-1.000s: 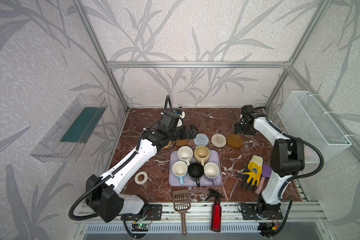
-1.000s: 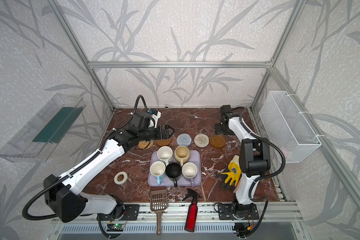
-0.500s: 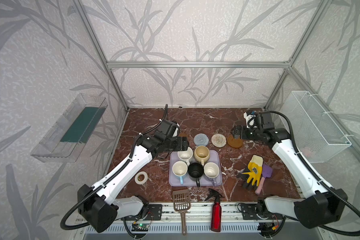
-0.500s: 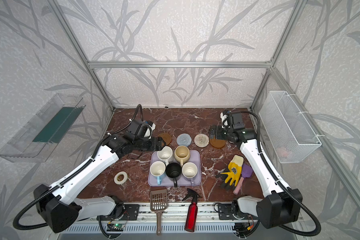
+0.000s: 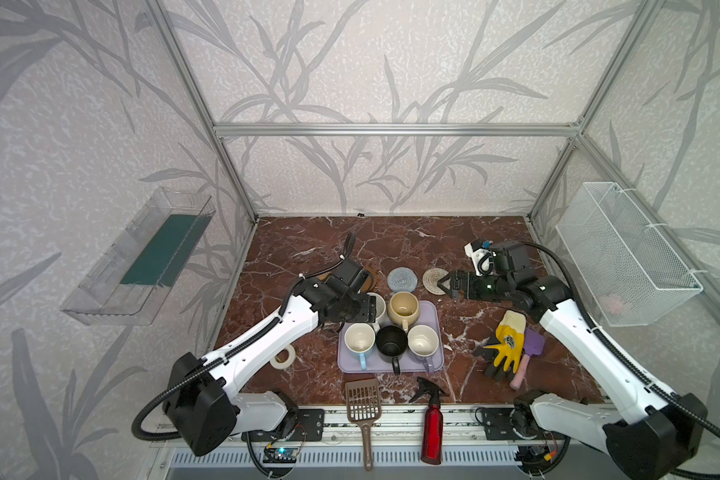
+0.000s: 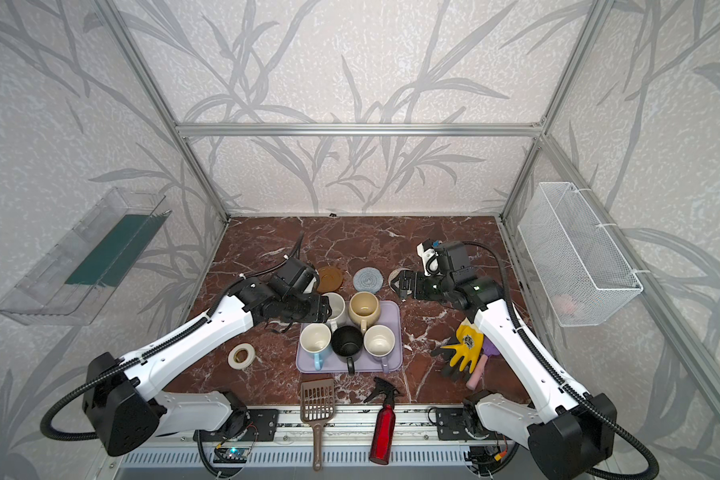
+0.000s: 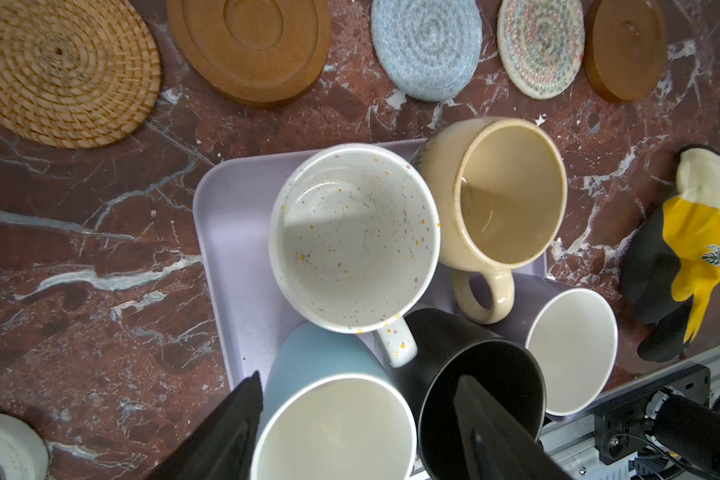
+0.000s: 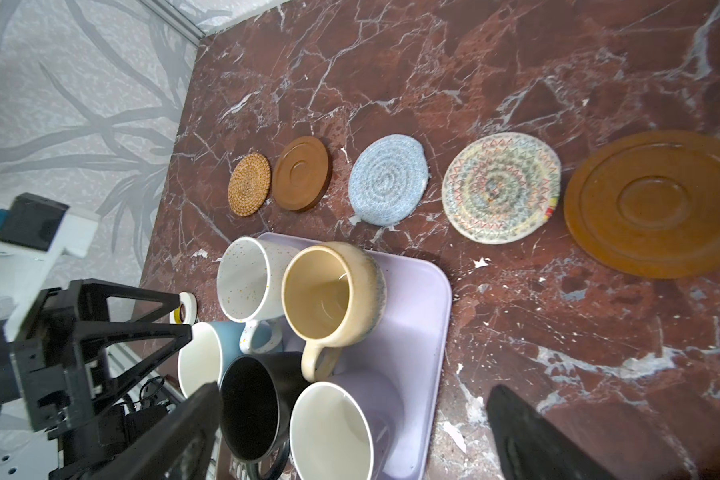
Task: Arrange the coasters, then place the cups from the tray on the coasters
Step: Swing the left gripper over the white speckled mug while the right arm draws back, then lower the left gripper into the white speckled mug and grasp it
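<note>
Left hand (image 7: 357,377) open, half hiding white cup (image 5: 380,307), seemingly untouched | right hand (image 8: 352,387) open

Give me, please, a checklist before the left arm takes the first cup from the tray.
1. Five coasters lie flat in one row behind the tray: ok.
2. Coasters bare: ok.
3. Five cups upright on the tray: ok.
4. Both arms' jaws open and empty: ok.
5. Free gap around each cup for the jaws: not ok, the cups stand packed together.
6. Which cup the left jaws aim at: the white speckled one.
</note>
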Robot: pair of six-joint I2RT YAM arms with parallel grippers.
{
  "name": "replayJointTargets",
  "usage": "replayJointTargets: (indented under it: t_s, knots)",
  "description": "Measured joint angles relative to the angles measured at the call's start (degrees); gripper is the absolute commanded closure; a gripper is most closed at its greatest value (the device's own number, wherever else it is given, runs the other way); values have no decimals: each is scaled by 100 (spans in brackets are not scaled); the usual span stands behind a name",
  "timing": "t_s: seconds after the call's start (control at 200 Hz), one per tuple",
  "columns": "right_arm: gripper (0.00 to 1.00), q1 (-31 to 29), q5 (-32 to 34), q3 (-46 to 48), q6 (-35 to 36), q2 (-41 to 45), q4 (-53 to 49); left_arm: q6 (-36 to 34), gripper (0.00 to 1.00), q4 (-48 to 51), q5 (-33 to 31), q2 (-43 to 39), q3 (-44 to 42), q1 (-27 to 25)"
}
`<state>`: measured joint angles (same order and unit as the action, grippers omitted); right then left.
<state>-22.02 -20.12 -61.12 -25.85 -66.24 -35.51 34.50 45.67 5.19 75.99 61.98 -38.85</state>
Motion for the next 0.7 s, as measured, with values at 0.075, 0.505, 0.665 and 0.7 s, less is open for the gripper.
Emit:
replayJointTargets:
  t_s: [0.075,0.505,0.665,0.7]
  knots:
    - [1,-70,-46,2,-55,-2,39,15,23,-33,-59,157,-46,-138]
    - [1,-376,-258,13,-328,0,151,20,33,-48,-520,664,-48,-343]
    - [1,-376,-245,13,-337,68,203,15,35,-151,-525,778,-46,-350]
    - [1,-376,-245,17,-337,70,219,15,35,-170,-531,846,-46,-352]
